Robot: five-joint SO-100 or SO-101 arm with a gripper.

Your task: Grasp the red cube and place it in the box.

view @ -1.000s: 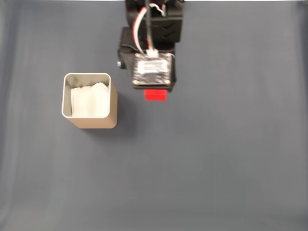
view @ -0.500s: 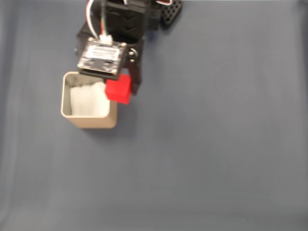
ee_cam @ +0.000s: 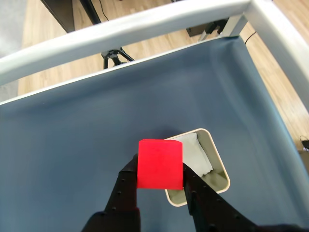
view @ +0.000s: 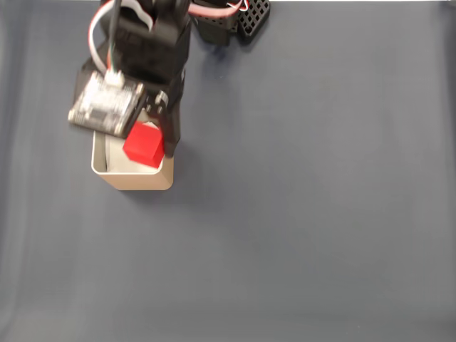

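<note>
In the fixed view, our pincer [view: 147,139] holds the red cube [view: 144,144] tight, up above the right part of the box [view: 135,179] on the blue table [view: 320,214]. In the wrist view, the cube [ee_cam: 160,164] sits between our dark fingers [ee_cam: 126,186], with the box [ee_cam: 215,162] just to its right. Nothing blocks the way down.

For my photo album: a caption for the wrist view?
Gripper holds the red cube above the box.

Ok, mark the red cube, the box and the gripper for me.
red cube [view: 144,144], fixed view, its top face.
box [view: 139,179], fixed view, its tan front wall.
gripper [ee_cam: 160,180], wrist view, midway between the fingertips, shut on the cube.
</note>
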